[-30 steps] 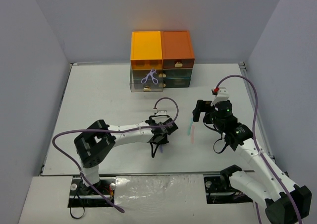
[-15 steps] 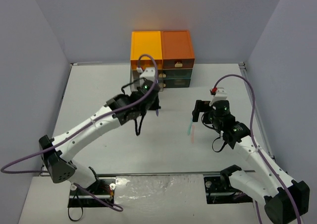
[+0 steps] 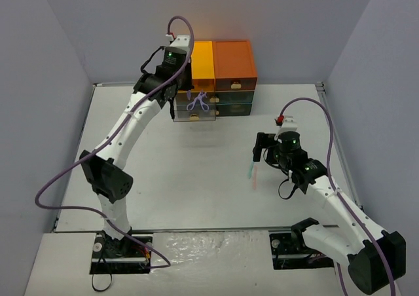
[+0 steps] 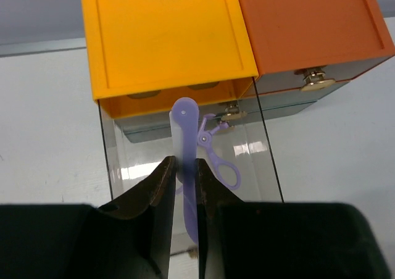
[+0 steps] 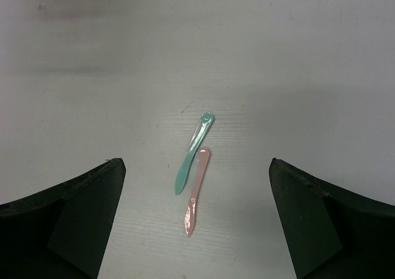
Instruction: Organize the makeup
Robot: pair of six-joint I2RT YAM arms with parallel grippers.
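My left gripper point(image 4: 183, 162) is shut on a purple stick point(image 4: 185, 128), which points up and forward between the jaws. It hangs over the pulled-out clear drawer point(image 4: 111, 149) of the orange-and-dark drawer box point(image 3: 226, 63). A purple scissor-like curler point(image 4: 219, 158) lies in that drawer point(image 3: 194, 112) and also shows as the curler point(image 3: 198, 102) from above. My right gripper point(image 5: 195, 162) stands wide open above a mint stick point(image 5: 192, 152) and a pink stick point(image 5: 196, 195), which lie touching on the table. From above, the mint stick point(image 3: 251, 170) and pink stick point(image 3: 255, 178) sit just left of the right gripper point(image 3: 260, 148).
The drawer box point(image 4: 308, 26) stands against the back wall, with brass knobs point(image 4: 316, 77) on its shut drawers. Grey walls close in the white table point(image 3: 150, 178) on three sides. The left arm point(image 3: 124, 132) stretches diagonally across the table's left half.
The left arm has swung from the table's middle up and back to the drawer box, carrying the purple stick. The right gripper has barely shifted above the two sticks.
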